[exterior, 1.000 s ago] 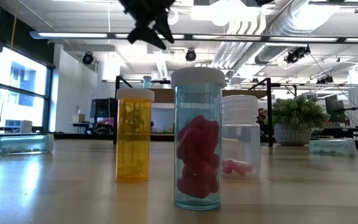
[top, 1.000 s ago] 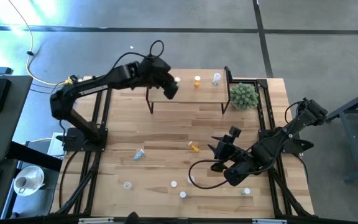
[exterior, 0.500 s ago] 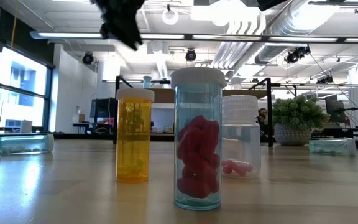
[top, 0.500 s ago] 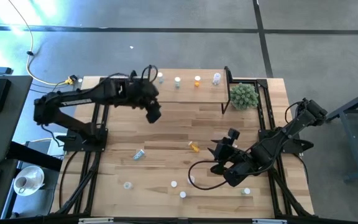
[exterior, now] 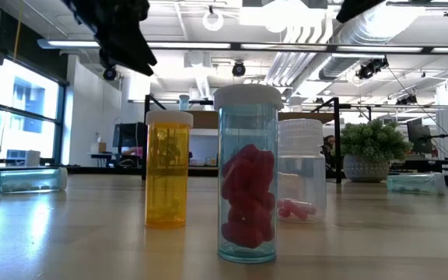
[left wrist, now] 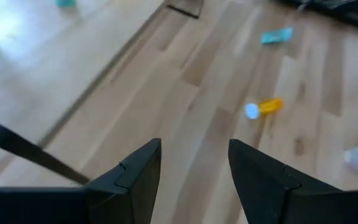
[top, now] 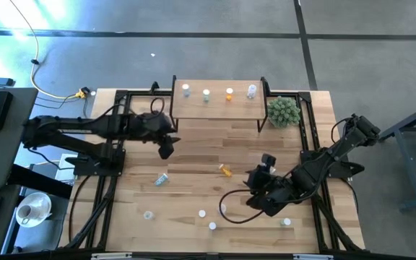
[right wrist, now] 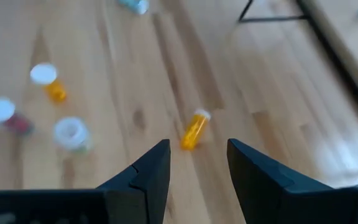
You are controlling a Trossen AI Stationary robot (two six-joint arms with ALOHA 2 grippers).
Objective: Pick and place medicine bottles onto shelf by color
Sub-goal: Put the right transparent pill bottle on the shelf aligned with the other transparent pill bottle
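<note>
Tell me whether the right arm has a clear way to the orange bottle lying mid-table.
Probably yes: the right pincer is open and empty, the orange bottle lies just ahead, with only bare wood between.

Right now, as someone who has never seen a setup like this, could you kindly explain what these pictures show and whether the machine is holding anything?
These are four cameras on one moment. One looks straight down at a wooden table with two dark robot arms. Another sits at table height, close behind three upright pill bottles. The other two ride on the arms' wrists, looking past their own fingers.

The left claw hangs over the table's left part; the right claw is near the right front. Both are open and hold nothing.

Four bottles stand on the small raised shelf at the back, beside a spiky green plant. More bottles are scattered on the table, including an orange one lying on its side.
</note>
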